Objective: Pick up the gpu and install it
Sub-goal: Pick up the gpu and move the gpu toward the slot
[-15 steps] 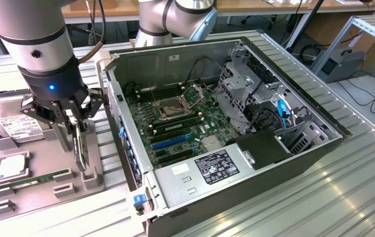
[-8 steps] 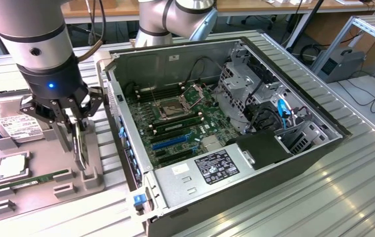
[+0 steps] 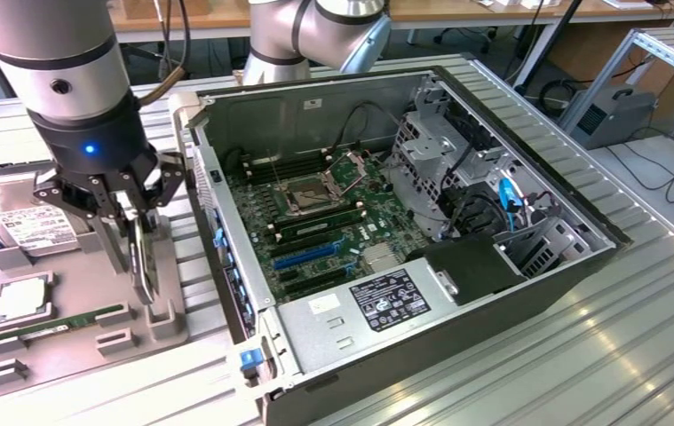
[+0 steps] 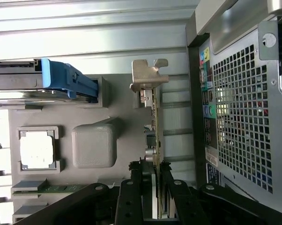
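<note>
The gpu [image 4: 156, 123] is held on edge above the grey parts tray [image 4: 127, 140], its silver bracket [image 4: 148, 75] at the end away from my gripper. In the wrist view my gripper [image 4: 152, 167] has one finger on each flat side of the card, shut on it. In the exterior view the gripper [image 3: 133, 266] hangs straight down over the tray [image 3: 76, 364] on the exterior view's left, with the thin card [image 3: 145, 266] between its fingers. The card has lifted off the tray.
The open computer case [image 3: 574, 266] lies beside the tray, its motherboard [image 3: 313, 222] and blue expansion slots [image 3: 304, 257] exposed. Also on the tray are a hard drive [image 3: 17, 222], a CPU [image 3: 23, 302] and a RAM stick [image 3: 59, 321]. The case's perforated rear panel [image 4: 239, 122] is close to the card.
</note>
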Tool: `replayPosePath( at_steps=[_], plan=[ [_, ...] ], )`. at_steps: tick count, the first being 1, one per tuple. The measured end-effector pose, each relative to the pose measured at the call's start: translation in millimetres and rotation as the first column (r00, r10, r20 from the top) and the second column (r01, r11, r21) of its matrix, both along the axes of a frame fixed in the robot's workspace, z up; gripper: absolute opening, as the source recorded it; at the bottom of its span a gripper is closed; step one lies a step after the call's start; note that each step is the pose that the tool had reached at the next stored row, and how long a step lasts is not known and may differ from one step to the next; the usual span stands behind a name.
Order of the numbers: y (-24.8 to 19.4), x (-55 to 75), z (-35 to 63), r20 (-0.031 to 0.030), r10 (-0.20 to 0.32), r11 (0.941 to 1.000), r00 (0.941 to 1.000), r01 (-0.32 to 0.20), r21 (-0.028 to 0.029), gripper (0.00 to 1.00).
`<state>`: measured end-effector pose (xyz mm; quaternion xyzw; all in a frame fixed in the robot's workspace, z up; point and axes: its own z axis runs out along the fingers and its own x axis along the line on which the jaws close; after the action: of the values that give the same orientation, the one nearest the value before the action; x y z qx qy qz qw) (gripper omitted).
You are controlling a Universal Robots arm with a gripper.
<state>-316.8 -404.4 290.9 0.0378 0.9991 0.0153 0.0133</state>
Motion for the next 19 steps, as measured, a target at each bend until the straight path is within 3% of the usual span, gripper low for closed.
replayPosePath(
  at_steps=[19],
  plan=[
    [0.0, 0.0, 14.9, 0.0001, 0.000, 1.0000, 1.0000, 0.000, 0.0001, 0.27]
  ],
)
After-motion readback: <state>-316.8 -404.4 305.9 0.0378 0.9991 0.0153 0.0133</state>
